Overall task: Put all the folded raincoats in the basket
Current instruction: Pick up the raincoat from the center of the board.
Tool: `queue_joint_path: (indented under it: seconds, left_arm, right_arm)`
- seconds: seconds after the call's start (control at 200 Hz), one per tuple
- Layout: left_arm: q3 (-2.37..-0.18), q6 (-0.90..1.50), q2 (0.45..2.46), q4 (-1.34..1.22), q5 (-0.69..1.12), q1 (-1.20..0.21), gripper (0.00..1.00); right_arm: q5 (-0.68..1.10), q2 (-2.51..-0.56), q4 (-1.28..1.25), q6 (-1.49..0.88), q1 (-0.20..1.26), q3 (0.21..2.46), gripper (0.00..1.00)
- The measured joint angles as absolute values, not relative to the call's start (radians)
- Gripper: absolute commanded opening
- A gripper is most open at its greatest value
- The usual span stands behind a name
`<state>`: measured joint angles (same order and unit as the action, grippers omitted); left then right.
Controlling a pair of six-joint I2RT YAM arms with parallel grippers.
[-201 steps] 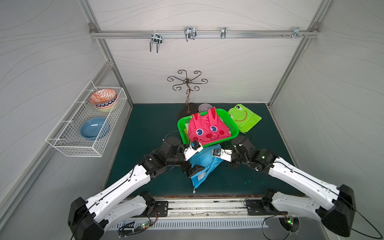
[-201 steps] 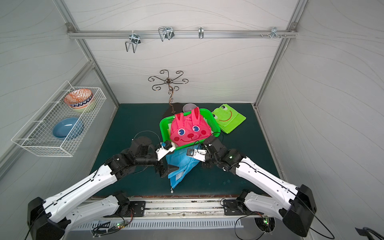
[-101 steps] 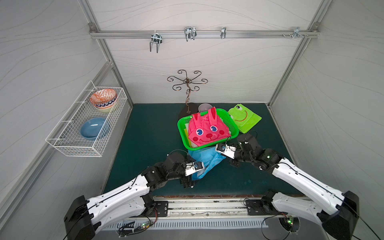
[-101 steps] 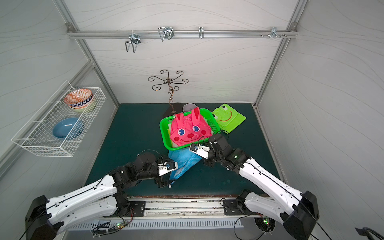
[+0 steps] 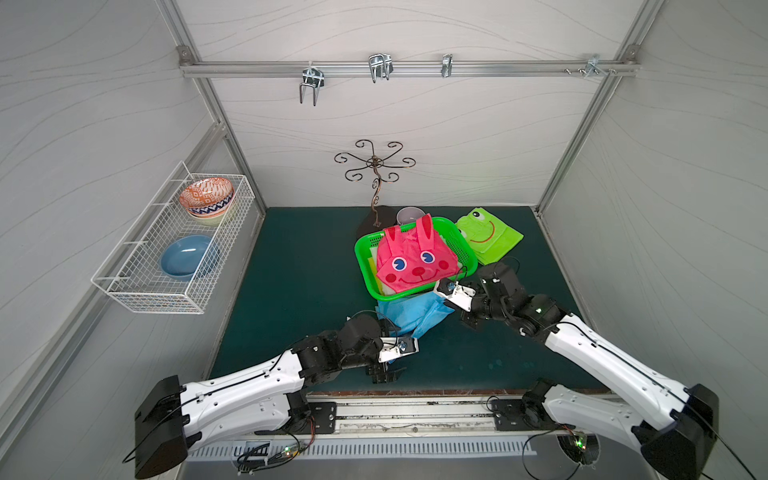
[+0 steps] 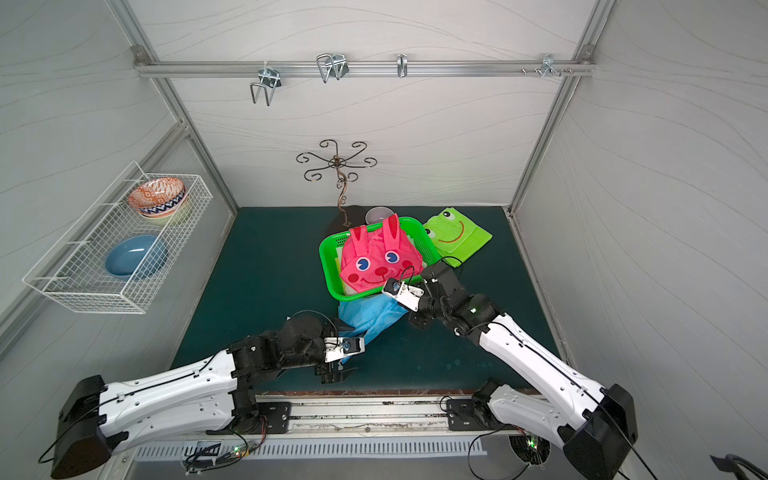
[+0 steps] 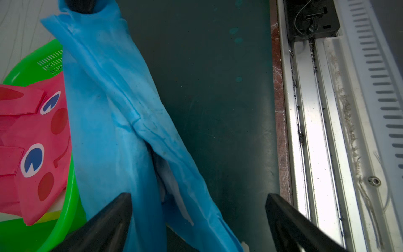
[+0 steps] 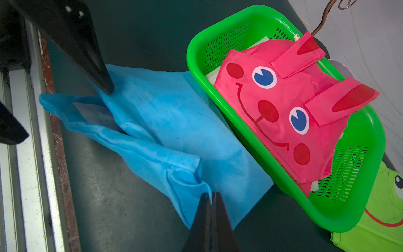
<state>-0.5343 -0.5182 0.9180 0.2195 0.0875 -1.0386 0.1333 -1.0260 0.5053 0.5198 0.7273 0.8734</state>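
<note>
Left gripper (image 5: 384, 372) has withdrawn to 6 o'clock of the blue raincoat (image 5: 409, 313), jaws released. Right gripper (image 8: 210, 196) stays clenched on the raincoat's corner. Raincoat hangs from the right gripper, in front of the basket (image 5: 358, 255) at its 6 o'clock side.

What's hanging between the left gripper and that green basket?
The blue raincoat hangs there from the right gripper, in front of the basket; both top views show it.

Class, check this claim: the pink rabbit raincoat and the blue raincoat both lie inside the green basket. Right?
No. Only the pink rabbit raincoat lies inside the green basket; the blue raincoat hangs outside it from the right gripper, beside its wall, as the right wrist view shows.
</note>
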Motion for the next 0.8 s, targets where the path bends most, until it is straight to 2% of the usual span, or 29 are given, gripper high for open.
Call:
queue_joint_path:
  seconds: [0.285, 0.595, 0.8]
  left_arm:
    - [-0.534, -0.54, 0.959, 0.166, -0.145, -1.044, 1.0]
    - [-0.534, -0.549, 0.981, 0.157, -0.183, -1.055, 0.99]
    - [-0.538, -0.555, 0.981, 0.205, -0.176, -1.068, 0.62]
  right_arm:
    - [0.157, -1.026, 0.505, 0.505, 0.721, 0.878, 0.0]
    - [0.166, -1.024, 0.505, 0.498, 0.71, 0.878, 0.0]
    - [0.17, -1.024, 0.504, 0.495, 0.705, 0.878, 0.0]
